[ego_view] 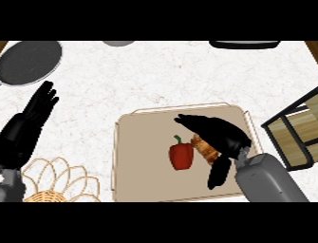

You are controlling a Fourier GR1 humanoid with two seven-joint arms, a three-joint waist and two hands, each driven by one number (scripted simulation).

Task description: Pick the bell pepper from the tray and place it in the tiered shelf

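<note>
A small red bell pepper (182,155) with a short green stem lies upright-looking on the flat beige square tray (140,180), near the tray's middle. Its skin is glossy, its body blocky, and its stem points toward the tray's far edge. Just right of it on the tray lies a brown ridged pastry (203,147), partly hidden.

The black right hand (216,133) hangs over the tray's right half above the pastry, with fingers stretched and thumb spread apart, clasping nothing. The pepper sits just left of it, untouched.

The wooden black-framed tiered shelf (294,135) stands right of the tray. The left hand (32,118) rests open, fingers up, left of the tray. A dark round frying pan (28,61) lies beyond the tray's far left.
</note>
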